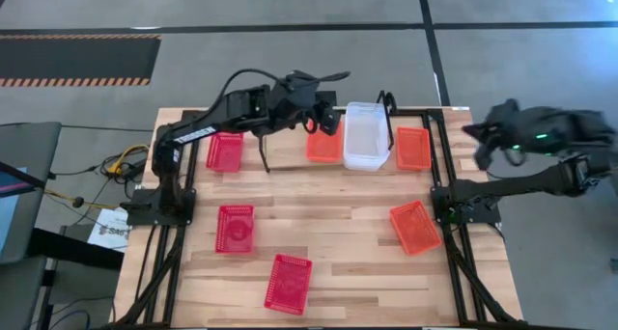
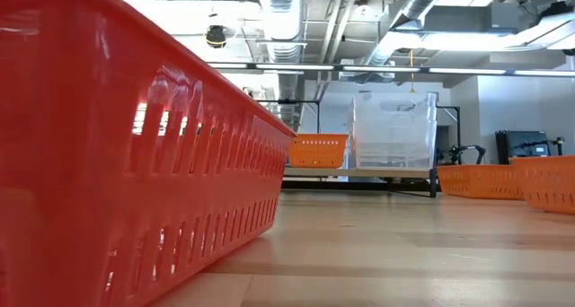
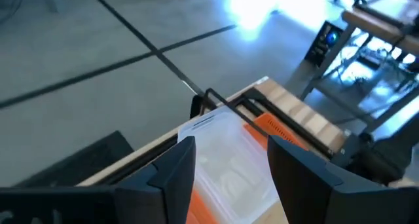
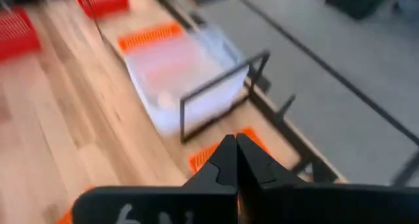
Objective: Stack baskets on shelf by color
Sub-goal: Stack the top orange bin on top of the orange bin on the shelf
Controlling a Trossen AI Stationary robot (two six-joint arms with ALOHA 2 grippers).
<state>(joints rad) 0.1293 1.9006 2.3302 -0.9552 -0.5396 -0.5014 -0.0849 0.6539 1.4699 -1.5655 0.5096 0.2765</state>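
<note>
At upper centre, the left gripper [image 1: 323, 121] hovers, fingers partly open and empty, over the shelf [image 1: 389, 108] holding clear baskets [image 1: 367, 135]. The right gripper [image 1: 486, 147], fingers pressed together, is on the move far right.

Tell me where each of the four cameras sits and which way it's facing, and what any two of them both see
High view: above the table, looking straight down; shows both arms, left gripper over the shelf, right gripper off the table's right edge.
Low view: at tabletop height, facing across to the shelf; a red basket fills the foreground; no arm shows.
Left wrist view: looks past its open fingers down at the clear basket.
Right wrist view: looks past its closed fingers toward the shelf.
All four share the clear basket.
</note>
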